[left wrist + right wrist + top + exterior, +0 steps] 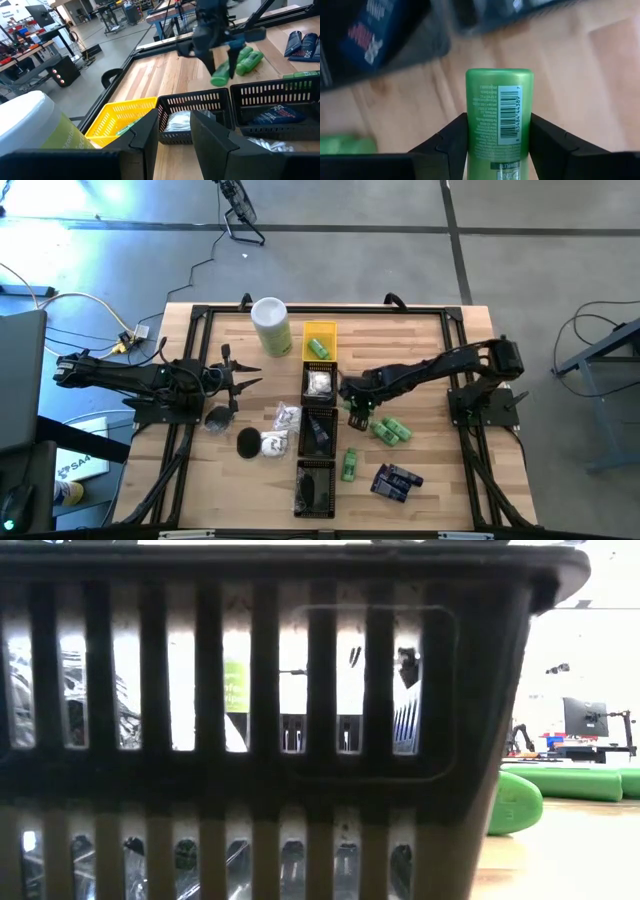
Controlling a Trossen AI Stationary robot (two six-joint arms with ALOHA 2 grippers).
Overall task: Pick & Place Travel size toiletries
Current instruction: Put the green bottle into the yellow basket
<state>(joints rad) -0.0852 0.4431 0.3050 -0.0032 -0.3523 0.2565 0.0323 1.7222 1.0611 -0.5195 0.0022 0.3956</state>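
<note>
The right hand (497,150) was grasping a green bottle (499,117) between its 2 fingers, the barcode label turned toward the wrist camera, above the wooden table (430,350). In the high view this right hand (358,412) stood just beside the row of trays, on their right side, and the bottle (357,420) hung under it. Near it, 2 more green bottles (392,430) lay together on the table, another green bottle (349,464) lay closer to the front edge, and the dark blue packets (396,481) lay beside that one. The row ran down the middle of the table: a front black tray (316,488), a second black tray (319,430) with a dark packet inside, a third black tray (319,384) with a white wrapped piece, and a yellow tray (320,340) with a green item at the far end. On the left of the row were white wrapped pieces (283,420), a black puck (249,443) and a grey round piece (217,419). The left hand (245,375) waited over the left part of the table, its fingers (145,135) a little apart and grasping nothing. Beyond it stood a pale-green canister (271,327) with a white lid. In the low view a black slotted tray wall (260,770) filled almost all the picture.
</note>
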